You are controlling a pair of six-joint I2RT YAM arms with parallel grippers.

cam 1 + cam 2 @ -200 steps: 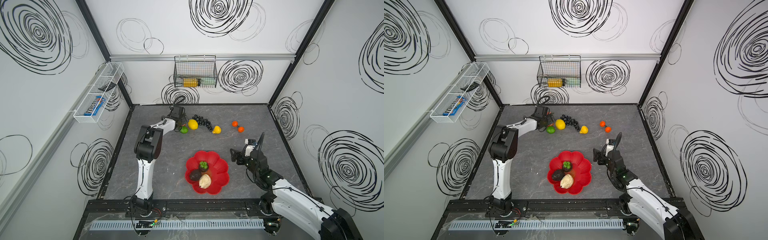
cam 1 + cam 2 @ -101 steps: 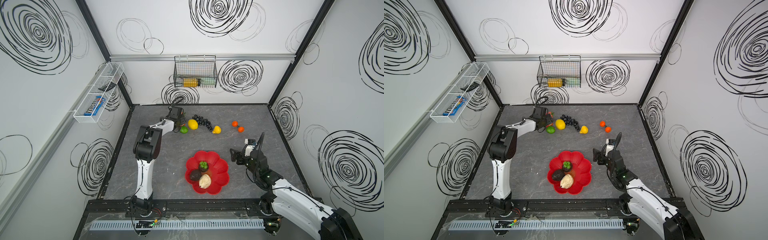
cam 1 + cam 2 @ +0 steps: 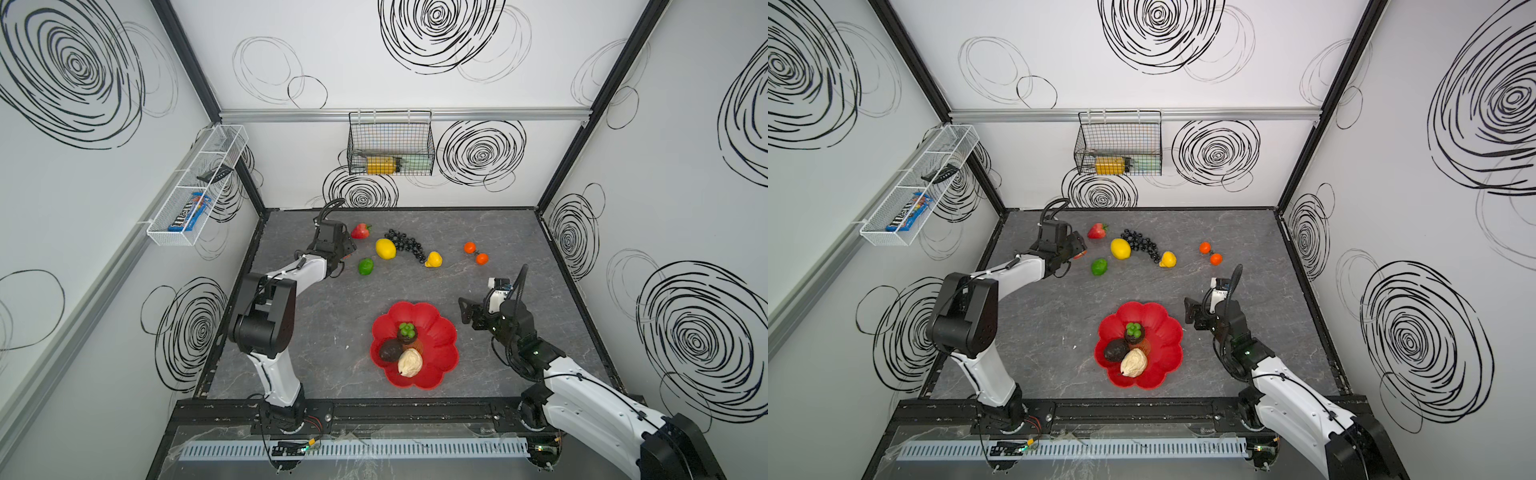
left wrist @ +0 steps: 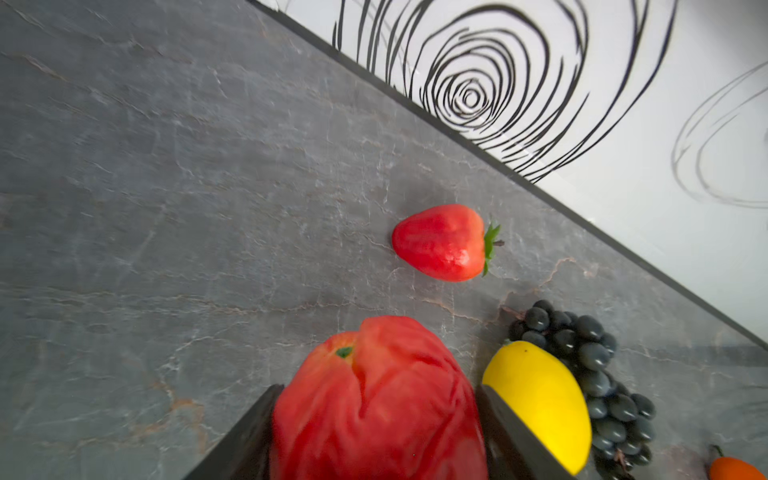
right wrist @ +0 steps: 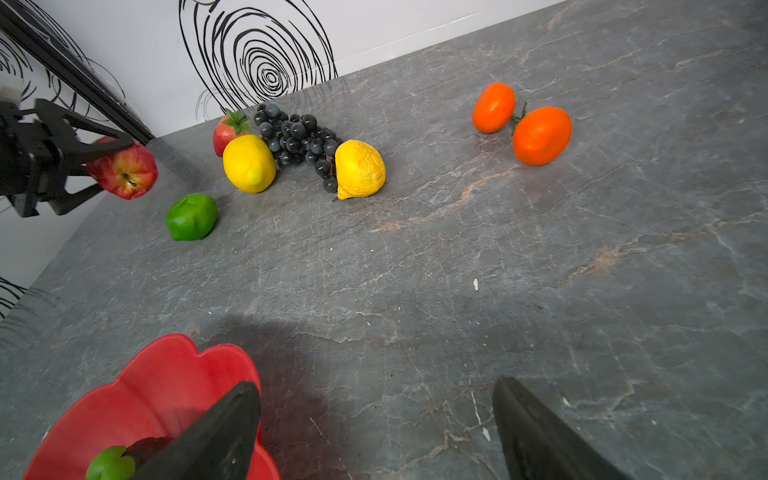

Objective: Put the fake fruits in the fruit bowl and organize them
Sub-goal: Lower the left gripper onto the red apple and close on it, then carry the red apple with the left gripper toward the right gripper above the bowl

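Red apple (image 4: 374,415) is pinched in your left gripper (image 4: 378,390), pick-up done; next, carry it over into the fruit bowl (image 3: 440,336). Your right gripper (image 5: 376,384) hangs spread, empty.

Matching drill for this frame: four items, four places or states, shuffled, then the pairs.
Items:
1. red apple
2. avocado
3. strawberry
4. right hand

Places or states:
A. open, holding nothing
B. inside the fruit bowl
C. gripped by the left hand
D. lying free on the table

Pairs: 1-C, 2-B, 3-D, 4-A
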